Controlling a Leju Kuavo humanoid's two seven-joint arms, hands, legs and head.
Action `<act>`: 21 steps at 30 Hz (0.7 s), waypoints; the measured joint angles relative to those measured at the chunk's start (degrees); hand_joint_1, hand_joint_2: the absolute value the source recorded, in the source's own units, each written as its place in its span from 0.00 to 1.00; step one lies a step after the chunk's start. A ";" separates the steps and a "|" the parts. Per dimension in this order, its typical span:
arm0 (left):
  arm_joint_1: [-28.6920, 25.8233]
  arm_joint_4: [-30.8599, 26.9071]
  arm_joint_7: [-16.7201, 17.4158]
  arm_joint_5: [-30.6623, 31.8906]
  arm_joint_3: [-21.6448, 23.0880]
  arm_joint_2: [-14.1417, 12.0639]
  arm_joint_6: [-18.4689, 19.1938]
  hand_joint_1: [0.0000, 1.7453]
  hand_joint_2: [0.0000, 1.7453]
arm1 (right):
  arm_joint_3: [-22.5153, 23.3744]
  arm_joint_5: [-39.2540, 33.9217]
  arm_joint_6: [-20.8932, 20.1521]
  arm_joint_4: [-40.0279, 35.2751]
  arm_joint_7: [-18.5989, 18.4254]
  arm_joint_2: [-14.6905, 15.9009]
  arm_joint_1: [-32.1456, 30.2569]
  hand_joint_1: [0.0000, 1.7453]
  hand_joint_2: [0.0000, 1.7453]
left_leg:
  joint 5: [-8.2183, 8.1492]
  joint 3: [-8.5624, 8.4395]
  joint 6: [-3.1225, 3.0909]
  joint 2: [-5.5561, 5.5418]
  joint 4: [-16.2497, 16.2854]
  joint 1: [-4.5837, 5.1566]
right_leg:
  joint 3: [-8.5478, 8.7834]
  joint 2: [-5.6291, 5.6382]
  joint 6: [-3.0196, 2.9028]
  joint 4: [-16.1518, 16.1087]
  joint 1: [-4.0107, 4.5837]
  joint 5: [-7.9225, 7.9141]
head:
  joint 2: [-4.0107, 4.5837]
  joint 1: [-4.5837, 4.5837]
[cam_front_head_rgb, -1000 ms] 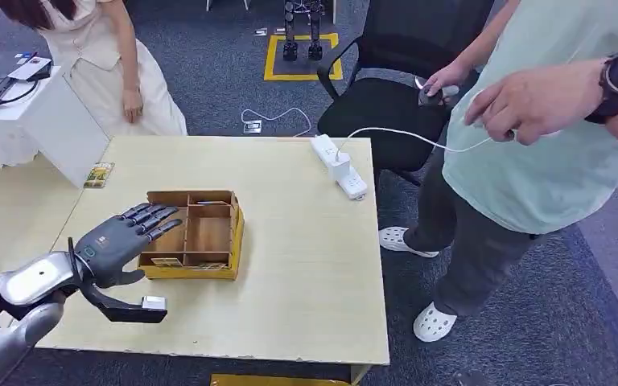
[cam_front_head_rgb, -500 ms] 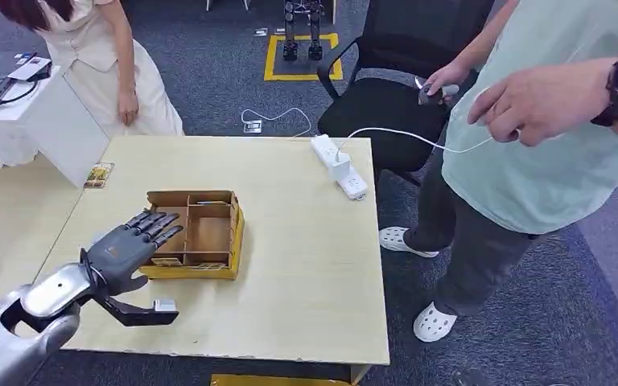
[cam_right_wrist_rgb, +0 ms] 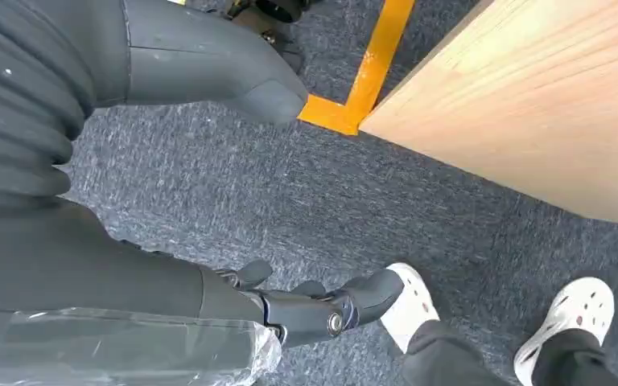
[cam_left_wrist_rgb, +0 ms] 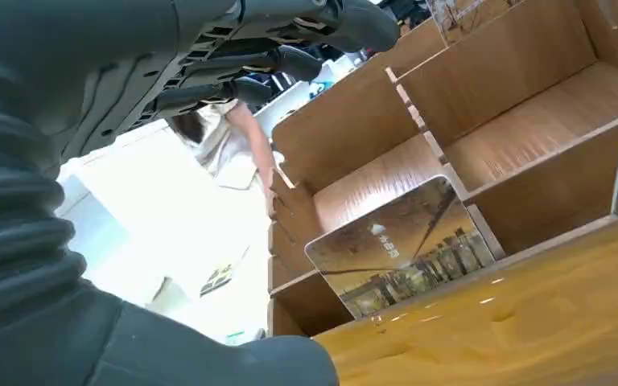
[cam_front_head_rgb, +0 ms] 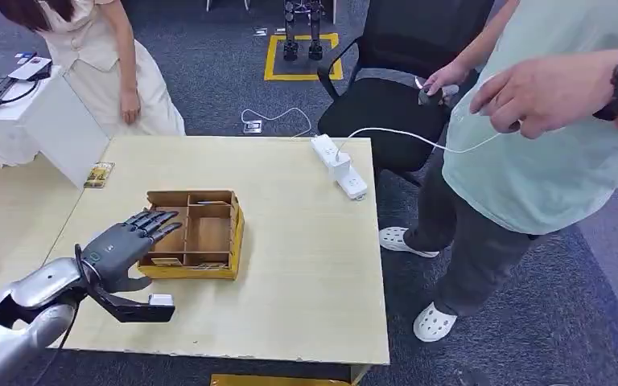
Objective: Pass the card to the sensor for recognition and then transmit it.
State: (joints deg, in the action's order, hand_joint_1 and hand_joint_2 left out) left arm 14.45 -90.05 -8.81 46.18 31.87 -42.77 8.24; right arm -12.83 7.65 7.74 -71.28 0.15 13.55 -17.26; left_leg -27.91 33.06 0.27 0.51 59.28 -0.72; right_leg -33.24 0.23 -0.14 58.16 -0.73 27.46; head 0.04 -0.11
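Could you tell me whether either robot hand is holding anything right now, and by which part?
Nothing is held: the left hand hovers with fingers spread over the wooden box; the right hand hangs empty.

The left hand (cam_front_head_rgb: 121, 245) is almost still in the head view, its spread fingers (cam_front_head_rgb: 154, 221) staying above the wooden box (cam_front_head_rgb: 194, 235) at that box's left side. At upper left, the person's hand (cam_front_head_rgb: 131, 104) is possibly rising slightly.
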 joint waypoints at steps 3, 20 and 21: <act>0.00 0.00 0.22 0.07 -0.09 0.00 0.11 0.00 1.00 | 0.04 0.07 -0.09 0.11 0.02 -0.20 0.08 0.00 1.00 | 0.00 0.00 0.00 0.00 0.00 0.00 | 0.00 0.00 0.00 0.00 0.00 0.00 | 0.00 0.00; -0.29 0.02 1.20 2.56 -0.04 0.00 -0.26 0.00 1.00 | 0.39 0.94 -0.87 0.37 0.11 -0.31 0.46 0.00 1.00 | 0.00 0.01 0.00 0.00 0.00 0.00 | 0.00 0.00 0.00 0.00 0.00 0.00 | 0.00 0.00; -0.39 0.04 1.20 2.56 -0.04 0.00 -0.26 0.00 1.00 | 0.39 0.94 -0.87 0.46 0.17 -0.33 0.55 0.00 1.00 | 0.00 0.01 0.00 0.00 0.00 0.00 | 0.00 0.00 0.00 0.00 0.00 0.00 | 0.00 0.00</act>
State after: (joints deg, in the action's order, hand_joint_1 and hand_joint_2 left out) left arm 14.06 -90.01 -7.61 48.74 31.82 -42.77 7.98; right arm -12.44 8.59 6.86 -70.82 0.33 13.22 -16.71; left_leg -27.91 33.08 0.27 0.50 59.28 -0.72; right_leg -33.24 0.22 -0.14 58.16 -0.73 27.46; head 0.04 -0.11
